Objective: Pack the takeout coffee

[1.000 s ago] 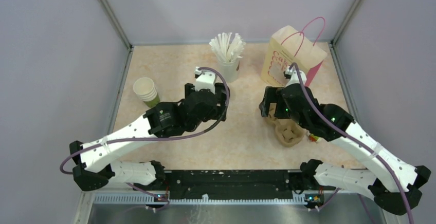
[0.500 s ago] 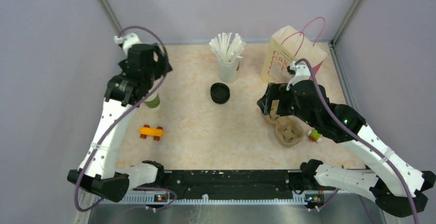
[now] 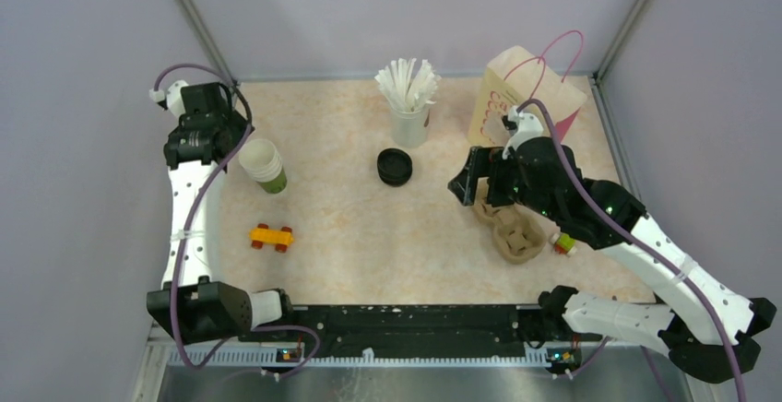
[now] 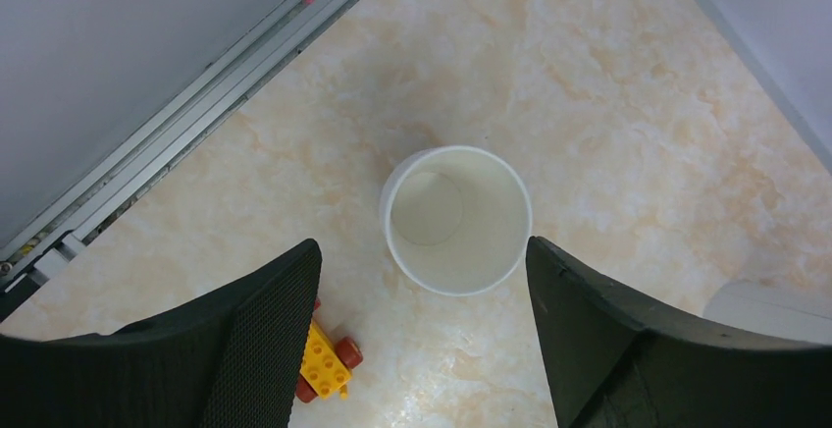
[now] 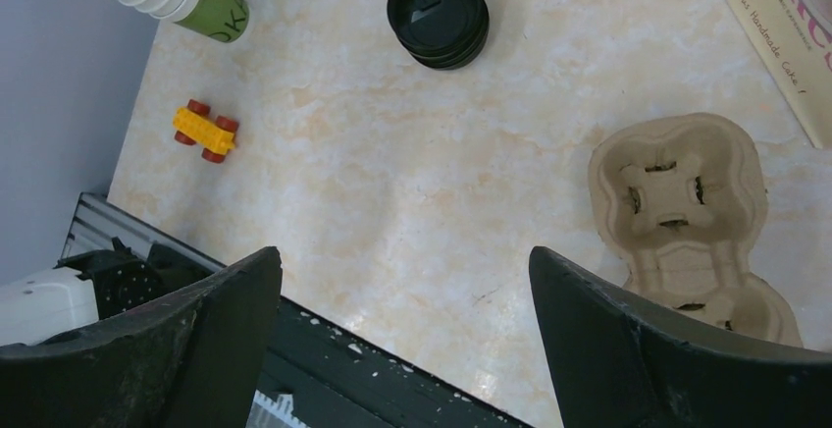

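A stack of black cup lids stands mid-table, also in the right wrist view, with nothing touching it. My left gripper is at the far back left, well away from the lids. It hangs open above the stack of lidless paper cups, whose top cup shows empty between the jaws. My right gripper hovers open to the right of the lids, above bare table, with nothing between its fingers.
A cardboard cup carrier lies under the right arm. A paper bag with pink handles stands at the back right, and a cup of white straws behind the lids. A yellow toy car lies front left. A small toy sits by the carrier.
My left arm has swung from over the lids to the back-left corner above the cup stack, uncovering the lids and toy car. The right gripper has edged left.
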Robot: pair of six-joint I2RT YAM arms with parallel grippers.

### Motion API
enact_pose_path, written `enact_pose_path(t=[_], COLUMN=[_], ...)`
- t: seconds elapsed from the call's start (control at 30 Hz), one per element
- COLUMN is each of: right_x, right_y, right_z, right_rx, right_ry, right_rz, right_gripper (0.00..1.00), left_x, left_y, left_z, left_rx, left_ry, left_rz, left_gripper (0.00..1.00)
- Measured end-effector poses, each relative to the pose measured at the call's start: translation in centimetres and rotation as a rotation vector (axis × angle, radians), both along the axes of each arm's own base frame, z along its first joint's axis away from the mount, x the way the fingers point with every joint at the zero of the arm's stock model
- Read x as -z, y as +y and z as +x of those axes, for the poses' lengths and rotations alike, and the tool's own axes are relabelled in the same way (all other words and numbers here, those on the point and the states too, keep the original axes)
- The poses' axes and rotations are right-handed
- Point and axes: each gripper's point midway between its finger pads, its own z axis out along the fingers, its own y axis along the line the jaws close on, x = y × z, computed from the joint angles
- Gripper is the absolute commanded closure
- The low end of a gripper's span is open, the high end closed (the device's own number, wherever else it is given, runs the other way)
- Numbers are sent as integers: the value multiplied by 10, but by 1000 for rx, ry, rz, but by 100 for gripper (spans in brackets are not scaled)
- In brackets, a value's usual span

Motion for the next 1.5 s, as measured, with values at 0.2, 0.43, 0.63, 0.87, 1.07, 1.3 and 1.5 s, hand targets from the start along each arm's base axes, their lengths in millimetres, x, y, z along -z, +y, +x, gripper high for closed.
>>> enact_pose_path(t=[0.2, 0.43, 0.63, 0.87, 1.07, 1.3, 1.5], right_x=[9, 16, 17, 18, 19, 20, 18], right_y=[4, 2, 2, 4, 4, 1, -2], right_z=[0, -2, -1, -1, -1, 0, 1], right_rx=[-10, -16, -27, -47, -54, -42, -33], right_ry=[12, 11, 0, -12, -16, -23, -34], right_rz=[5, -4, -18, -24, -32, -40, -46], right_gripper=[6, 6, 6, 6, 6, 6, 7], left_x=[25, 47, 76, 83, 91, 91, 93], left_y=[20, 21, 13, 10, 6, 6, 6], left_z=[-7, -6, -4, 0, 1, 3, 5], left_rx=[-46, -34, -6, 16, 38, 62, 80], left_ry=[47, 67, 123, 126, 133, 132, 136], left_rz=[-10, -56, -105, -121, -139, -121, -119], left_gripper=[25, 37, 46, 60, 61, 70, 68])
